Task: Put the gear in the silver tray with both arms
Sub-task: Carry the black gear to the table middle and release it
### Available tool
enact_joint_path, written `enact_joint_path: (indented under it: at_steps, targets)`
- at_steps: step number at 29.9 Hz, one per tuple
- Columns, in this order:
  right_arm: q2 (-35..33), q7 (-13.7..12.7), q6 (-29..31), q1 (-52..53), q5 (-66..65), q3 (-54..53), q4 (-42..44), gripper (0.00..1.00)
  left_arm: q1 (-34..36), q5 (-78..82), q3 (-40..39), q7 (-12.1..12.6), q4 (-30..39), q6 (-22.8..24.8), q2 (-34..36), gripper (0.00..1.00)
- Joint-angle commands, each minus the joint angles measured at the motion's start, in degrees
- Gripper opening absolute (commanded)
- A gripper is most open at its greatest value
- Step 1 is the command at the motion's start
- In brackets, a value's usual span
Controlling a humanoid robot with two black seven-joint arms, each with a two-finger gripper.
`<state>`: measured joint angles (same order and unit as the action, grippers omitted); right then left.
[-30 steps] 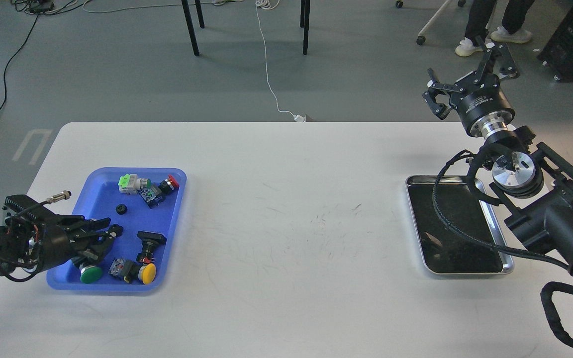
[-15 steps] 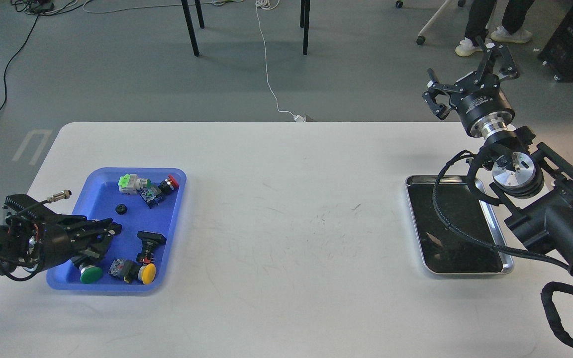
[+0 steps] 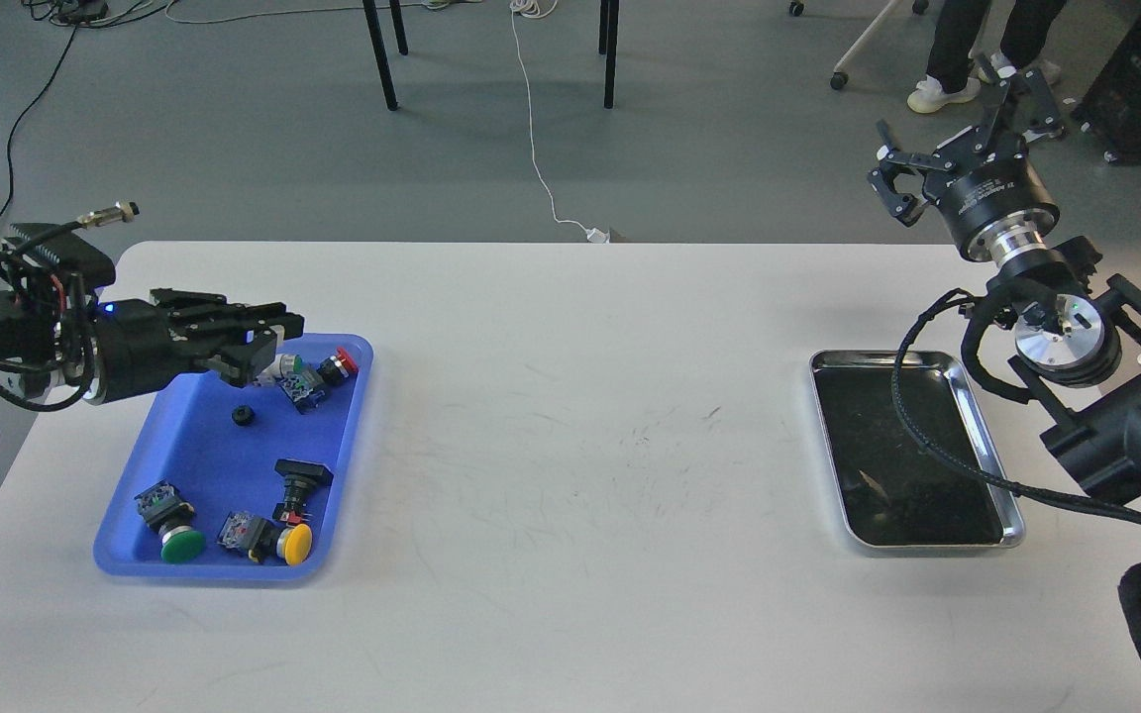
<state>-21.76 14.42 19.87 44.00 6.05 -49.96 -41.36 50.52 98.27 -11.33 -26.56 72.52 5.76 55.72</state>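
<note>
Gear, a small black toothed ring [image 3: 243,416], is lying loose in the blue plastic tray [image 3: 189,446], just below my left gripper [image 3: 268,342], whose jaw state I cannot tell. My right gripper [image 3: 962,134] is hanging spread apart, gripping nothing, beyond the shiny rectangular silver tray [image 3: 1011,520] sitting on the white table [image 3: 580,446].

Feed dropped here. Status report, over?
Left gripper above blue tray, grip unclear. Right gripper open, raised. Silver tray empty. Path clear.
</note>
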Motion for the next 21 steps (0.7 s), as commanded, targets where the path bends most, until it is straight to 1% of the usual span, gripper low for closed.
enact_joint_path:
  at_steps: [1,4,8,10,13,15,17,19,21]
  targets:
    - [-7.22,-0.09,0.25,-0.5,0.01,4.16,-4.51,0.99,4.66,0.17,0.17,1.16,3.94,2.41,-1.75,0.14]
    - [-13.81,-0.35,0.34,-1.29,-0.08,8.81,-9.78,0.99,7.3,0.69,0.34,2.21,4.48,3.64,-7.44,0.14]
    - [-22.34,-0.27,0.25,-3.22,-0.08,13.31,-16.29,0.99,9.59,3.5,0.61,5.99,3.77,6.28,-17.12,0.14]
    - [-25.33,-0.35,0.25,-6.02,-0.08,13.49,-19.27,0.99,9.68,5.78,0.61,7.57,2.81,8.03,-21.86,0.14]
    - [-28.06,-0.35,0.25,-9.72,-0.08,12.79,-22.36,0.99,8.72,8.86,0.78,8.89,0.18,9.09,-28.98,0.14]
    - [-30.26,-0.27,0.16,-10.78,0.01,12.61,-23.68,0.99,8.63,10.71,2.18,9.42,-2.37,9.1,-33.38,0.14]
    - [-32.19,-0.27,0.16,-11.66,0.01,12.87,-24.64,0.99,8.71,12.55,4.98,10.47,-6.05,8.92,-37.33,0.14]
    - [-33.51,-0.27,0.08,-12.54,0.01,12.78,-25.7,0.99,8.63,13.87,6.58,11.09,-12.19,8.57,-41.37,0.14]
    - [-34.22,-0.27,-0.19,-13.15,0.01,12.96,-26.14,0.99,7.84,15.02,6.67,11.0,-18.87,8.48,-45.85,0.14]
